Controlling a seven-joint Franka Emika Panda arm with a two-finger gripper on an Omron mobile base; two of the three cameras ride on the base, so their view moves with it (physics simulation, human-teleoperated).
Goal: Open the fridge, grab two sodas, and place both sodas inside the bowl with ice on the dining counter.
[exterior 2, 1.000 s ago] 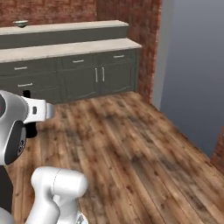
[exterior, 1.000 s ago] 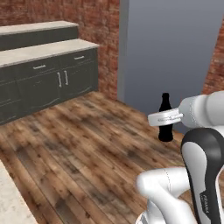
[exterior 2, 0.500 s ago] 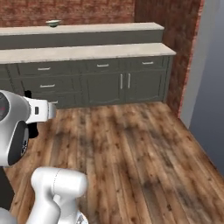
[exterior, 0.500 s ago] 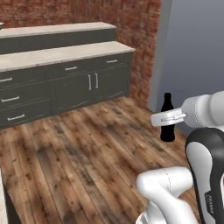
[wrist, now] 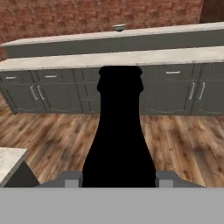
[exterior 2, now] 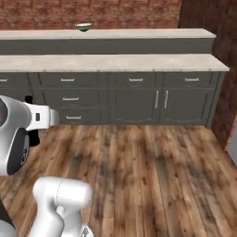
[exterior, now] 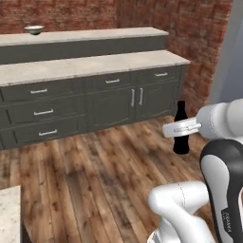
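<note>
Claw: pinching the dark bottle around its middle, below the neck, one finger on each side; in the hand view the finger tips sit tight against the bottle's flanks.
Dark bottle: almost black, upright, carried in the air above the wood floor, touching nothing but the claw. In the hand view it stands right in front of the camera, neck up. Contents cannot be told; the body is opaque.
Bowl: small and pale, on the upper ledge of the far bench, toward the left end in the left base view. Also seen in the right base view and, tiny, in the hand view. Whether anything lies in it cannot be told at this range.
Bench: long, two levels, pale speckled stone tops on a dark grey base with drawers and doors, set against a brick wall. Well apart from the bottle, across open floor.
Near worktop corner: pale speckled slab at the lower left of the left base view.
</note>
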